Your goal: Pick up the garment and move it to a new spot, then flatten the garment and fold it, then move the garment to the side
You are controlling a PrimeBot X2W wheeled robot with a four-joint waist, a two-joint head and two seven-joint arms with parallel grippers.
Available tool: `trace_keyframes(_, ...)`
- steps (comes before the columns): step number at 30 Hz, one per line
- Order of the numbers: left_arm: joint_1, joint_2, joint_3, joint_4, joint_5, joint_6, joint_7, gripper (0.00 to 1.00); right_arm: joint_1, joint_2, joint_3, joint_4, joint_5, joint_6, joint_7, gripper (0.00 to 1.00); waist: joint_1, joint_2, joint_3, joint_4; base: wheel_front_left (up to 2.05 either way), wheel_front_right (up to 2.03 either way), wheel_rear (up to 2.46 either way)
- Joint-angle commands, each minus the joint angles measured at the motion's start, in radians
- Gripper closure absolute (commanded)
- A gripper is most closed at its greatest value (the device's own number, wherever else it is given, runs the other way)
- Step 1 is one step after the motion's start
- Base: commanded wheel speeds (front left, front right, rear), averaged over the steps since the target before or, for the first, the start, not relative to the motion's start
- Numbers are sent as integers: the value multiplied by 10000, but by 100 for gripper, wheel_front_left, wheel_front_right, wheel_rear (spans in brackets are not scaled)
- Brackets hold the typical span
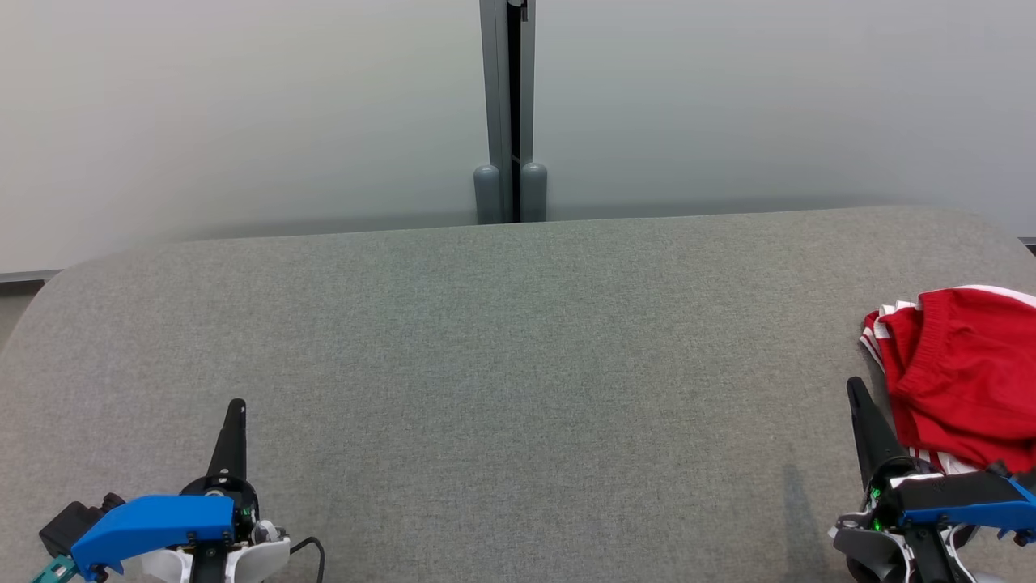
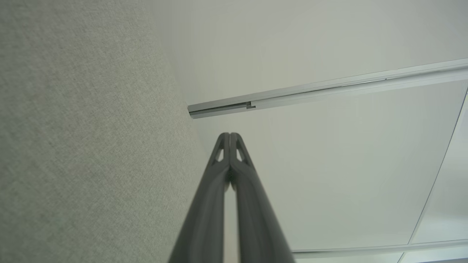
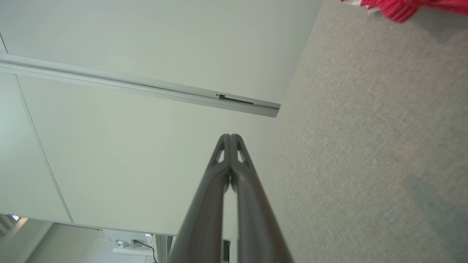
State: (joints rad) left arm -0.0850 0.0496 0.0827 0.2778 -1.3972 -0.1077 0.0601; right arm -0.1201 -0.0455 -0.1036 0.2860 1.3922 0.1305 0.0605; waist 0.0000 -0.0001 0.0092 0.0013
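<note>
A: Where is the garment?

B: The red garment with white stripes lies bunched on the grey table, far to the robot's right, and the head view's edge cuts it off.

A: And nearest to it?

B: The right pincer, just beside the garment's left edge. Its two dark fingers are pressed together and hold nothing. I cannot tell whether it touches the cloth.

A: The other one?

B: The left pincer is well apart, over the table's near left. Its fingers are closed too, and empty.

A: Behind the table?

B: Pale partition panels, joined by a grey post.
</note>
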Motion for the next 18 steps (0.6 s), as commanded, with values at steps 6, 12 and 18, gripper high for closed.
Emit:
trace_keyframes(6, -207, 11, 133, -159, -644, -121, 190, 100, 101, -68, -53, -200, 701, 4, 186, 100, 0, 0, -15, -3, 0, 0, 0)
trace_keyframes(12, -244, 11, 198, -217, -1099, -179, 296, 100, 129, -70, -75, -274, 1142, 4, 285, 100, 0, 0, -27, -6, 0, 0, 0)
trace_keyframes(18, -258, 11, 254, -273, -1519, -206, 404, 100, 154, -72, -93, -350, 1559, 4, 398, 100, 0, 0, -39, -8, 0, 0, 0)
